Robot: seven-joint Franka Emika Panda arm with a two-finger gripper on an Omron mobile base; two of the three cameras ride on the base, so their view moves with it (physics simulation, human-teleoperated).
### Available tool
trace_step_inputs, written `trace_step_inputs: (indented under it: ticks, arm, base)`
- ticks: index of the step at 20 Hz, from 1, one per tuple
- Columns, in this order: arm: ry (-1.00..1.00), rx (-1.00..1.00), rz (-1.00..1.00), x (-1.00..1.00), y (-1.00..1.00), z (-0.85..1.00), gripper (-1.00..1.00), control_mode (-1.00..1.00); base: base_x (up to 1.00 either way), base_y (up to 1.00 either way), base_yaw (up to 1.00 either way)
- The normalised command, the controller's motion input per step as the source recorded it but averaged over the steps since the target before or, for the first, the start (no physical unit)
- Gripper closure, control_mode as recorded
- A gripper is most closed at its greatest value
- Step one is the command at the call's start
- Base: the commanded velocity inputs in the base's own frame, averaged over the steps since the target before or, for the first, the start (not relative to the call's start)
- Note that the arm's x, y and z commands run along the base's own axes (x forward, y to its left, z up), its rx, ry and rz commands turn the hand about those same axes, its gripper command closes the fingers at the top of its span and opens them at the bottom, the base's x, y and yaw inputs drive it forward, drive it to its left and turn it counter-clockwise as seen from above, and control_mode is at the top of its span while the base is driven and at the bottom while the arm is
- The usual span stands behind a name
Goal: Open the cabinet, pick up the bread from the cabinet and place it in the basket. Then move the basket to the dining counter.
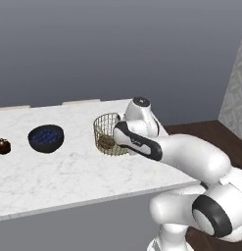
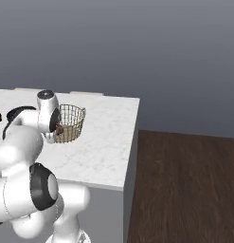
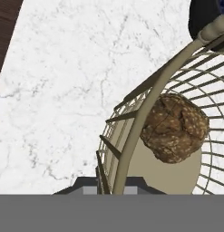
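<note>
The basket (image 1: 106, 128) (image 2: 73, 121) is upright at the right end of the dining counter (image 1: 68, 171) (image 2: 109, 142). I cannot tell whether its bottom touches the marble. The bread (image 1: 107, 142) (image 2: 61, 129), a dark-brown lumpy roll, lies on the basket's beige bottom. In the hand view the bread (image 3: 174, 127) shows through the open top of the basket (image 3: 145, 104). My gripper (image 3: 111, 183) reaches down at the near side of the basket and is shut on its rim wire, one fingertip on each side. The arm hides the fingers in both base views.
A dark blue bowl (image 1: 45, 138) (image 3: 204, 18) sits to the left of the basket, and a small dark-red round thing (image 1: 3, 146) lies further left. The counter ends just right of the basket, where dark wooden floor (image 2: 184, 190) (image 3: 4, 27) begins. A grey wall stands behind.
</note>
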Motion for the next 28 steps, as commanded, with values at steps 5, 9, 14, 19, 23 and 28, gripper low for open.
trace_step_inputs:
  ticks: [5, 9, 14, 19, 23, 28]
  arm:
    - [0.00, 0.07, 0.23, 1.00, 0.39, -0.25, 1.00, -1.00]
    - [0.03, 0.02, 0.14, 1.00, 0.35, -0.33, 1.00, -1.00]
    - [0.06, 0.00, 0.06, 0.92, 0.27, -0.18, 1.00, -1.00]
    - [0.12, 0.00, 0.00, 0.44, 0.30, -0.40, 1.00, -1.00]
    - [0.09, -0.03, 0.03, 0.25, 0.31, -0.56, 1.00, -1.00]
    - [0.06, -0.03, 0.08, 0.00, 0.06, -0.32, -1.00, -1.00]
  base:
    - [0.00, 0.00, 0.00]
    - [0.00, 0.00, 0.00]
    - [0.00, 0.00, 0.00]
    - [0.00, 0.00, 0.00]
    - [0.00, 0.00, 0.00]
    - [0.00, 0.00, 0.00]
